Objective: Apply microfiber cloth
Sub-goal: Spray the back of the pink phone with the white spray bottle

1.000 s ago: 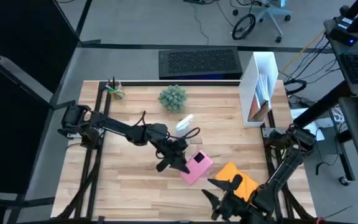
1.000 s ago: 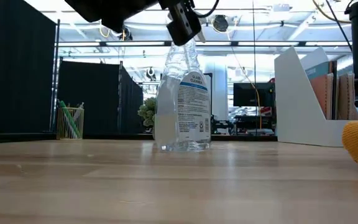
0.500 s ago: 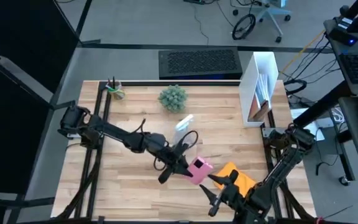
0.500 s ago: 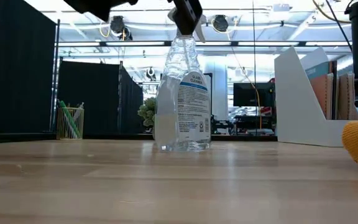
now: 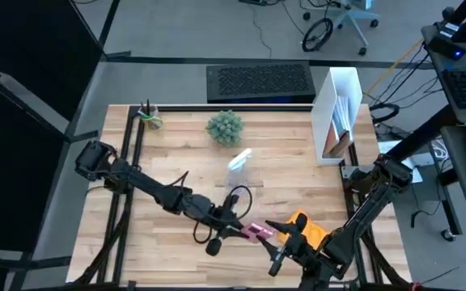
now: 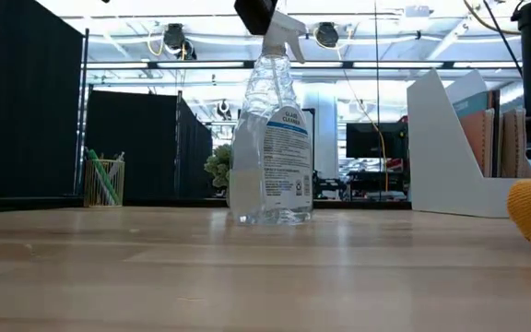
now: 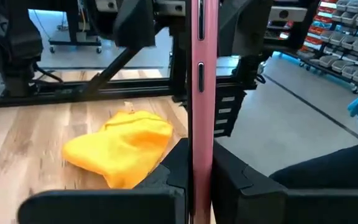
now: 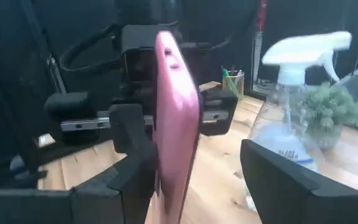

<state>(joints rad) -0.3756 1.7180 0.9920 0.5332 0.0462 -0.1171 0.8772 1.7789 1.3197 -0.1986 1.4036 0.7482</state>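
The left gripper (image 5: pixel 245 233) is clamped on the pink-cased phone (image 5: pixel 257 233), held edge-up. The right gripper (image 5: pixel 285 242) stands spread, with the phone between its jaws. The microfiber cloth (image 5: pixel 312 230) lies near-right — soft, light (pinch a raised fold). Against a second ago, the phone sits nearer and is turned on edge.

You are seeing readable print on one item only: spray bottle (image 6: pixel 270 129) standing on table (image 6: pixel 247 277). Its label is showing "GLASS CLEANER" in blue letters near top, low view. Smaller lines and barcode-like block beneath are staying too fine to read. Right wrist view is giving same bottle (image 8: pixel 294 124) with blue lettering, blurred, not legible. Nothing else is carrying legible text, numbers or signs.
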